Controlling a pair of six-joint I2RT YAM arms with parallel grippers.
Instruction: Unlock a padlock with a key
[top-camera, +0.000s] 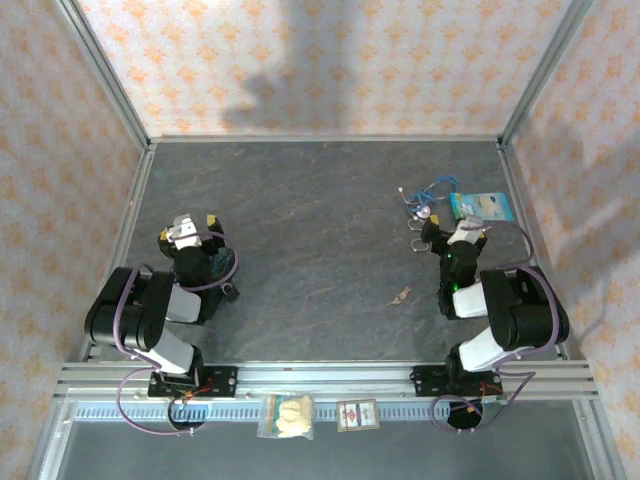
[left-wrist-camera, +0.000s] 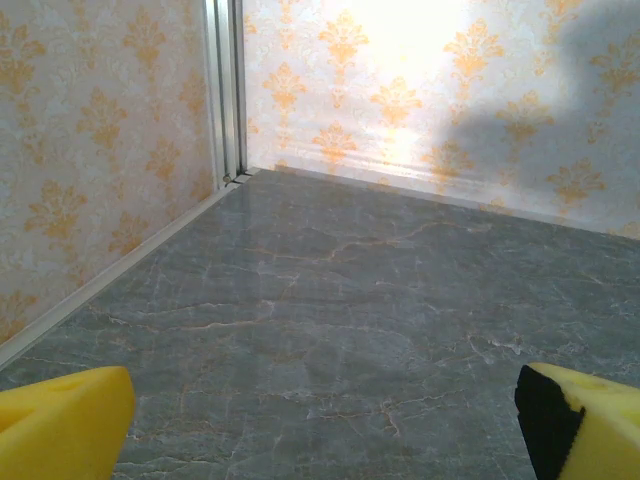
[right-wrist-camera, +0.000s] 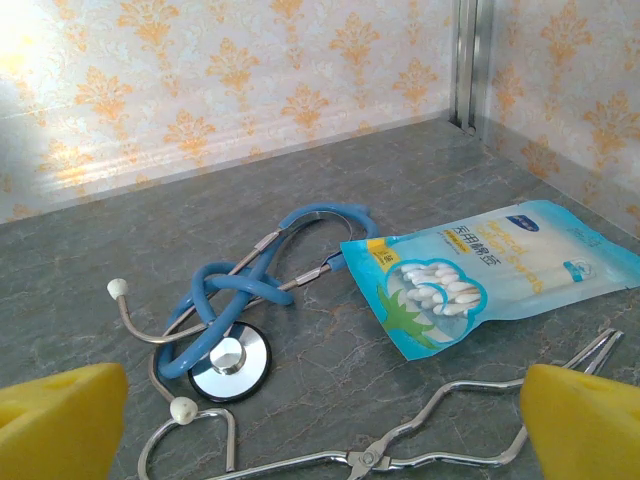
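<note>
Left gripper (top-camera: 187, 227) and right gripper (top-camera: 457, 229) jaws both apart, empty; key (top-camera: 400, 296) lies on tabletop (top-camera: 310, 220) near right arm.

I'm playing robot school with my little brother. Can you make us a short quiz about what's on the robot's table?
1. Pick one. What lies right beside the stethoscope?
A) a packet of cotton swabs
B) a banana
C) a cup
2. True or false: the left gripper is squeezing a ball.
3. Fill in the gap: the metal forceps lie on the table just in front of the ___ arm's fingers.

Key: 1 A. 2 false, its fingers are wide apart with nothing between them. 3 right.
</note>
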